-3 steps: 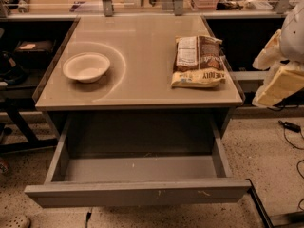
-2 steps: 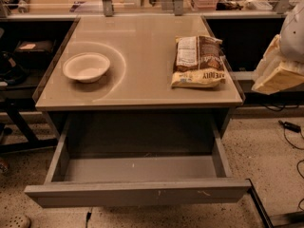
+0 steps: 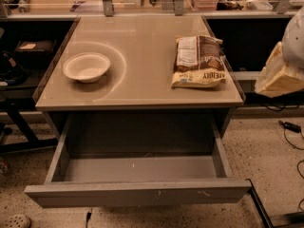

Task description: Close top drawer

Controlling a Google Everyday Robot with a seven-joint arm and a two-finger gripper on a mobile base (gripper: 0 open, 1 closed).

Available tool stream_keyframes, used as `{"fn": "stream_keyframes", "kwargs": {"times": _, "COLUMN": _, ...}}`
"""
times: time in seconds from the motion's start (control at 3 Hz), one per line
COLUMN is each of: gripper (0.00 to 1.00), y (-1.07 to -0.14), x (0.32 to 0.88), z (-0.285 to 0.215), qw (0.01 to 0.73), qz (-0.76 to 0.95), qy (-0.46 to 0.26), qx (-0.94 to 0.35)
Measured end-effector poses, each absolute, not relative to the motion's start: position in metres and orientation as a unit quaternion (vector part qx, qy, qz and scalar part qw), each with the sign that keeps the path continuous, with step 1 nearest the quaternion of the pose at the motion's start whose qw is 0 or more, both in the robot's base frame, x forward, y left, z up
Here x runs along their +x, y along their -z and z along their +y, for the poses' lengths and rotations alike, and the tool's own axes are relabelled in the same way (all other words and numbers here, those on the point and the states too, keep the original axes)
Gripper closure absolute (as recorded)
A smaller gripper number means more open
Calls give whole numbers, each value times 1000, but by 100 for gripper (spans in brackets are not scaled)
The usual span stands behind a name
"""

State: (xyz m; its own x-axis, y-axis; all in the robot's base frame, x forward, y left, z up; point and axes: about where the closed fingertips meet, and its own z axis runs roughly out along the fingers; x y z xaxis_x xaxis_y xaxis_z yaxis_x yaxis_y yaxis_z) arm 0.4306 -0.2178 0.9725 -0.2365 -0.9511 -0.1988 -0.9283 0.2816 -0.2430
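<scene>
Floor [image 3: 266, 151] speckled beige | tan-topped table [image 3: 142, 46] | dark shelving [image 3: 28, 61] left | cables [image 3: 289, 126] right | warm dim light

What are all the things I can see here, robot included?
table: 1, grey-beige top, centre of the view
top drawer: 1, grey, pulled out from under the tabletop towards the camera, pale scratches right of centre on its front
bowl: 1, cream-white, left side of the tabletop
snack bag: 1, brown and pale yellow, lying flat on the right side of the tabletop
cables: a few, black, on the speckled floor to the right
small items on the back ledge: several, too unclear to name
robot arm: 1, white, at the right edge
pincer: 1, pale yellowish, at the right edge beside the table, apart from the drawer
</scene>
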Motion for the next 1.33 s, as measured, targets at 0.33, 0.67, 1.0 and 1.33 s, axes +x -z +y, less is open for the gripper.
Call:
{"fn": "stream_keyframes", "kwargs": {"times": 0.33, "gripper": 100, "y": -945, "x": 382, "z": -217, "qw": 142, "qz": 816, "qy": 26, "qx": -560}}
{"fn": "stream_keyframes", "kwargs": {"times": 0.67, "gripper": 100, "y": -888, "x": 339, "z": -216, "qw": 106, "qz": 833, "qy": -17, "qx": -542}}
{"fn": "stream_keyframes", "kwargs": {"times": 1.0, "gripper": 100, "y": -867, "x": 327, "z": -219, "qw": 81, "qz": 837, "qy": -27, "qx": -541}}
{"fn": "stream_keyframes", "kwargs": {"times": 1.33, "gripper": 100, "y": -853, "x": 320, "z": -213, "qw": 76, "qz": 837, "qy": -42, "qx": -541}}
